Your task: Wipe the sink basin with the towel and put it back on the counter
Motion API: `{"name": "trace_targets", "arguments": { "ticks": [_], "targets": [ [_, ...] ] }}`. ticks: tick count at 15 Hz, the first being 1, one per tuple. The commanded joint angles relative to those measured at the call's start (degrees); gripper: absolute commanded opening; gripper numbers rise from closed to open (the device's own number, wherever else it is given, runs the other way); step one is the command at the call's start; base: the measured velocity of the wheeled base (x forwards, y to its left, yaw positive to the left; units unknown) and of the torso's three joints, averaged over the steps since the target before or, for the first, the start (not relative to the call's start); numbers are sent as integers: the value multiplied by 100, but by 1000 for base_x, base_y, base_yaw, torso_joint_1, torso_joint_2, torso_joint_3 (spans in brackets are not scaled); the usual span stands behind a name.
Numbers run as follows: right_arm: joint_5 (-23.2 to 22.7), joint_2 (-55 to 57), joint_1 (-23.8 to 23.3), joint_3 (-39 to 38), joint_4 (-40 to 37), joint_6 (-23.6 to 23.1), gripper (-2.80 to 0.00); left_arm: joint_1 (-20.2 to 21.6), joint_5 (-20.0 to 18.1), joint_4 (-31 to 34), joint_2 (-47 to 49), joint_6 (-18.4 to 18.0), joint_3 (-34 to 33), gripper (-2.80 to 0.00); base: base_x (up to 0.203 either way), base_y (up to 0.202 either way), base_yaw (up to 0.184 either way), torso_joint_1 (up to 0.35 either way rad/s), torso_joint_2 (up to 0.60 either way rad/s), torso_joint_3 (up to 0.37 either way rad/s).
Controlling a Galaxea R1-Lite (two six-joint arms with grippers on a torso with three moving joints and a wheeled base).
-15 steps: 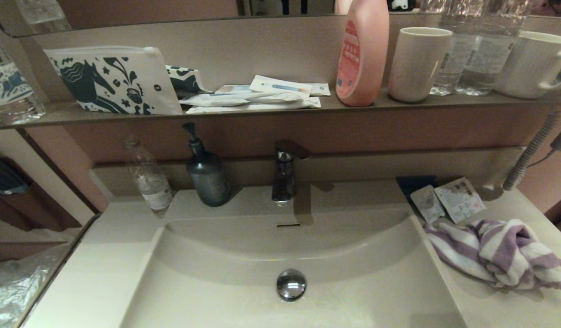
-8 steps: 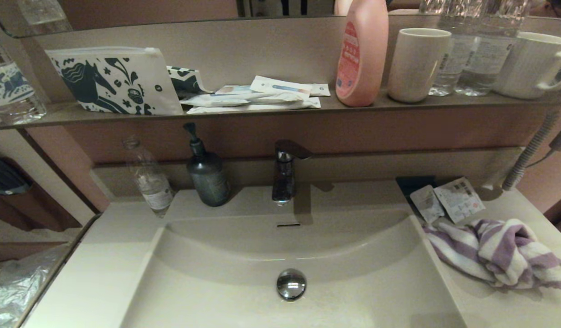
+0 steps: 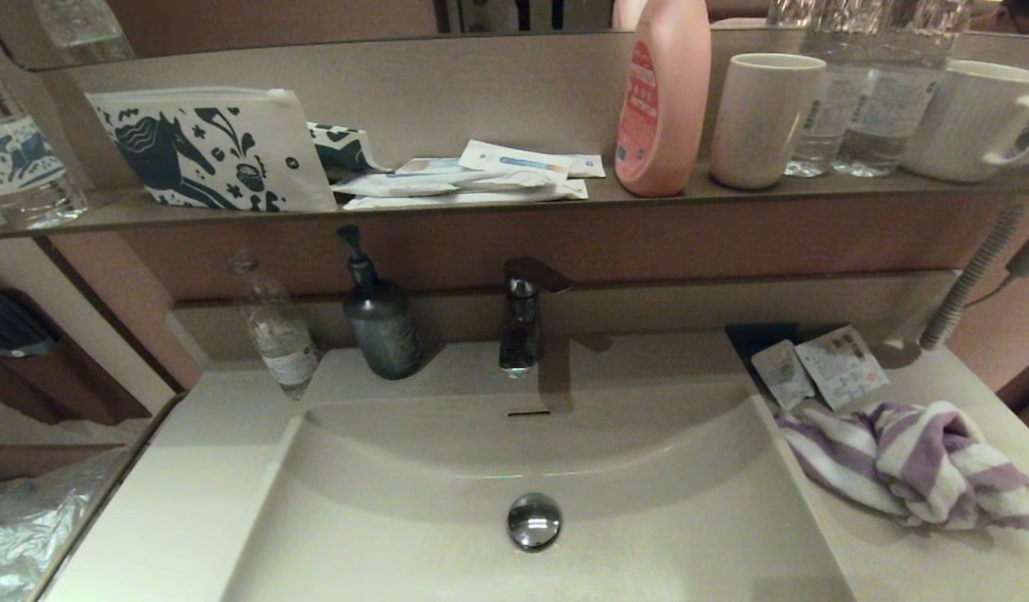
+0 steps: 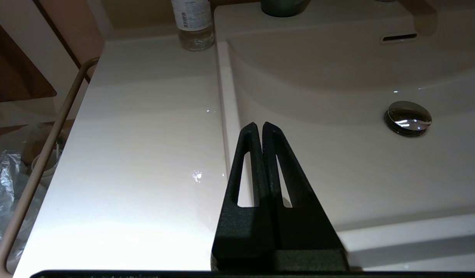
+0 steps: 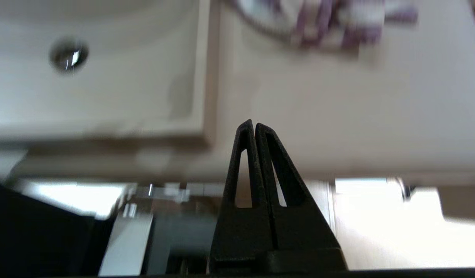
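towel (image 3: pixel 907 464): purple and white stripes, up ahead of the right claw | sink basin (image 3: pixel 447 535) and counter (image 3: pixel 188 485): same plain off-white | drain plug (image 3: pixel 533 521): shiny chrome | both claws: matte black | pouch (image 3: pixel 213 150): white, dark horse print | bottle (image 3: pixel 663 100): pink

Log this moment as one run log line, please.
towel: bunched on counter, right of sink basin | left gripper: shut, empty | right gripper: shut, empty
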State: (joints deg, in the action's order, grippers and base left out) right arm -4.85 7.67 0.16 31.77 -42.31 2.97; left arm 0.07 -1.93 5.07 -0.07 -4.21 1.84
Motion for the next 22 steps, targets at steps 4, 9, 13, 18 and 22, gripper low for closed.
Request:
{"name": "trace_targets", "arguments": {
  "ticks": [4, 9, 13, 18, 22],
  "targets": [
    [288, -745, -32, -2222, 3030, -22, -280, 1, -1, 3, 7, -1, 0, -280, 0, 0, 0, 0, 0, 0],
    [336, -767, -25, -2922, 3915, -25, -280, 1, -1, 3, 7, -1, 0, -280, 0, 0, 0, 0, 0, 0],
    [507, -767, -25, -3006, 3962, -446, -280, 1, -1, 3, 7, -1, 0, -280, 0, 0, 0, 0, 0, 0],
    [476, -767, -25, -3151, 4169, -429, -280, 1, -1, 3, 7, -1, 0, -280, 0, 0, 0, 0, 0, 0],
    [484, -767, -25, -3142, 4169, -333, -280, 1, -1, 3, 7, -1, 0, -280, 0, 0, 0, 0, 0, 0]
  ]
}}
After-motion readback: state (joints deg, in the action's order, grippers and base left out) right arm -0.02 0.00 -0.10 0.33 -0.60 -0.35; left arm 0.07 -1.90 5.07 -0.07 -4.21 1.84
